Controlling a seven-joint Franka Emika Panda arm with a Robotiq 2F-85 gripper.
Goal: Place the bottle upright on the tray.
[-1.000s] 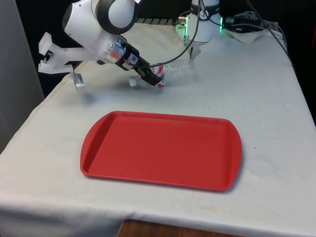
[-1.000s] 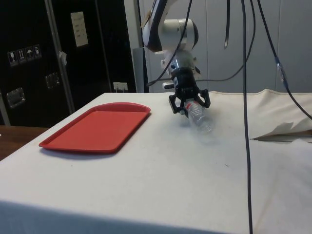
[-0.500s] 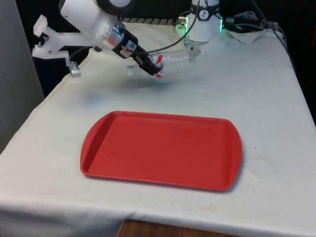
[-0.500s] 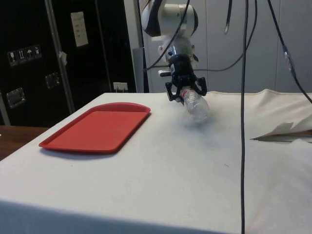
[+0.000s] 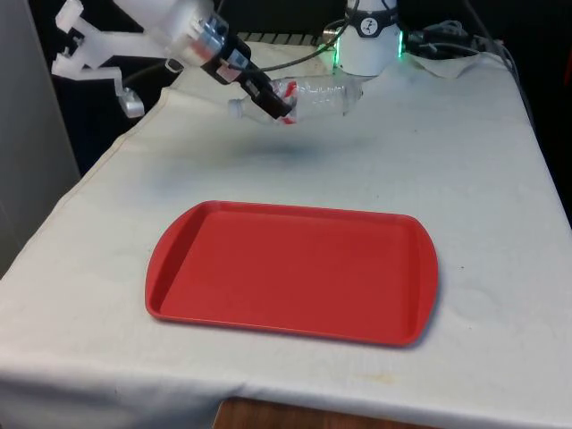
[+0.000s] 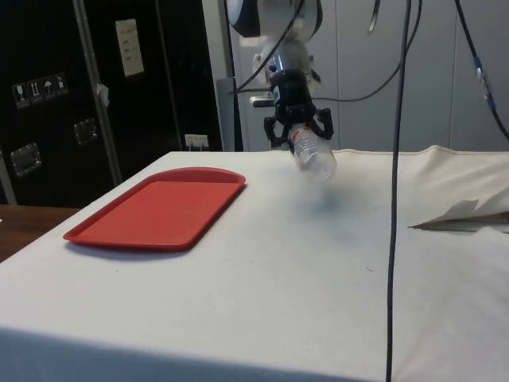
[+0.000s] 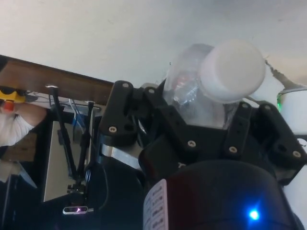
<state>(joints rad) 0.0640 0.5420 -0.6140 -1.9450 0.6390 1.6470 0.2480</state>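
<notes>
Holding the bottle [image 5: 308,96] near its neck, my gripper [image 5: 268,100] is closed on it and keeps it in the air above the white cloth [image 5: 465,161], with a soft shadow on the cloth under it. The bottle is clear plastic with a white cap [image 7: 232,71] and some red on its label, and it lies almost flat, not upright; in the side view its body [image 6: 312,153] slopes down away from my fingers [image 6: 274,131]. In the wrist view the cap sticks out beyond my two black fingers [image 7: 124,115], which press on both sides of the bottle's body. The red tray [image 5: 290,271] lies flat on the cloth, closer to the front edge of the table, well apart from the bottle.
</notes>
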